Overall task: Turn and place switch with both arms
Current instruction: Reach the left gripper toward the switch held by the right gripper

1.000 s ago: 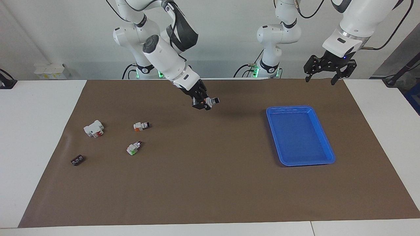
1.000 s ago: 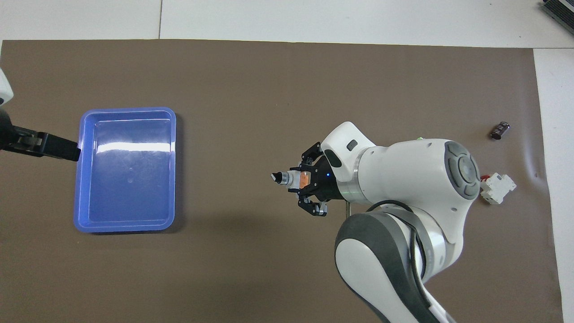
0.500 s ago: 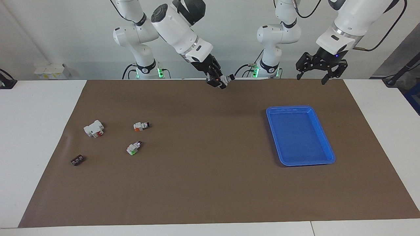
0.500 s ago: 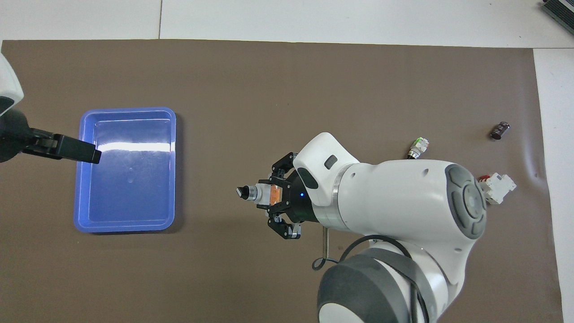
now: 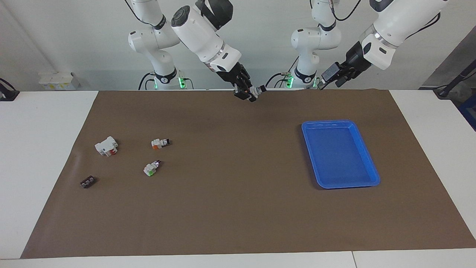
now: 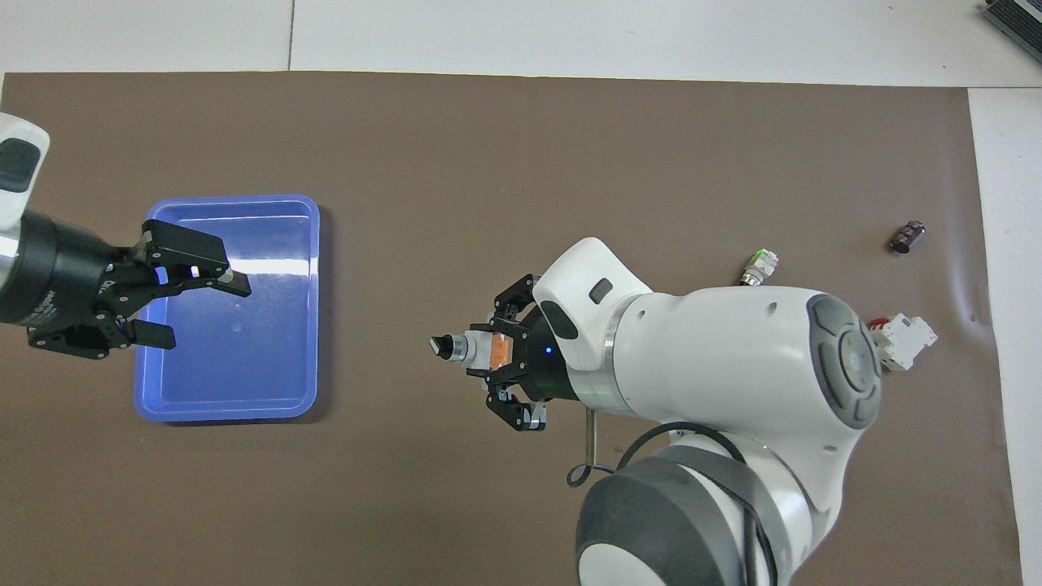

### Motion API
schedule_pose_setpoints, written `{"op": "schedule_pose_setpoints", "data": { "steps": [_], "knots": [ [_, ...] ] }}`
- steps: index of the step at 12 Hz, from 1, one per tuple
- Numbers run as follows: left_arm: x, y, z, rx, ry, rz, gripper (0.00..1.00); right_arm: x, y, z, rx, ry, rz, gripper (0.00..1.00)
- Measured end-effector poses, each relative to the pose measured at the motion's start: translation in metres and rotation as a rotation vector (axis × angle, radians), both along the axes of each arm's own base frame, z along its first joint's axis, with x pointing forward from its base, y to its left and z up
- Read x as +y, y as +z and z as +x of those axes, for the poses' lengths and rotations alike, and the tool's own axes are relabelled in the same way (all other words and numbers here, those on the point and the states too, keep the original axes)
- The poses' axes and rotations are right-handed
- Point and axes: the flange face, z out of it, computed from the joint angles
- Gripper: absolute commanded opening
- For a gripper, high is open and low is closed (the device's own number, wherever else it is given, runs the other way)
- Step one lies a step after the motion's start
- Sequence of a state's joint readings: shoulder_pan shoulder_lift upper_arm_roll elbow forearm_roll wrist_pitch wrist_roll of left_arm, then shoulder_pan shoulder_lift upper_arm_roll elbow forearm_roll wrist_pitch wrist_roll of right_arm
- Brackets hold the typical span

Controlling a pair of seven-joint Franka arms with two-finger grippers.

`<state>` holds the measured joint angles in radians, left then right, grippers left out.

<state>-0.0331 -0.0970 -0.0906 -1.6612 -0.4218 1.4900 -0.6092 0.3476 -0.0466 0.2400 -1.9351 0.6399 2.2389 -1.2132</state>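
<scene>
The switch (image 5: 255, 90) (image 6: 468, 348), white with an orange block, hangs high above the middle of the mat. Its black knob points toward the left arm's end of the table. My right gripper (image 5: 246, 93) (image 6: 498, 352) is shut on its body. My left gripper (image 5: 324, 80) (image 6: 203, 309) is open and raised, its fingers pointing mostly down, a wide gap apart from the switch. In the overhead view it is over the blue tray (image 5: 340, 122) (image 6: 232, 198).
On the mat toward the right arm's end lie another orange-blocked switch (image 5: 160, 142), a green-blocked switch (image 5: 150, 168) (image 6: 759, 267), a white block with red marks (image 5: 106, 146) (image 6: 902, 340) and a small black part (image 5: 87, 182) (image 6: 908, 236). The tray holds nothing.
My right gripper rose with the switch and shifted toward the left arm's end, then held still. My left gripper turned and moved toward the switch, still pointing mostly down.
</scene>
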Motion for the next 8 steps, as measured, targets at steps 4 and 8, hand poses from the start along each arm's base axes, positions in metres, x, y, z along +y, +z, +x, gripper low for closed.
{"op": "schedule_pose_setpoints", "data": {
  "steps": [4, 8],
  "knots": [
    [-0.020, -0.030, -0.028, 0.156, 0.252, -0.136, 0.99, 0.000, 0.000, 0.000, 0.000, 0.000, 0.000, 0.00],
    [-0.066, -0.044, -0.053, 0.156, 0.318, -0.185, 0.95, 0.000, 0.000, 0.000, 0.000, 0.000, 0.000, 0.00]
  ]
}}
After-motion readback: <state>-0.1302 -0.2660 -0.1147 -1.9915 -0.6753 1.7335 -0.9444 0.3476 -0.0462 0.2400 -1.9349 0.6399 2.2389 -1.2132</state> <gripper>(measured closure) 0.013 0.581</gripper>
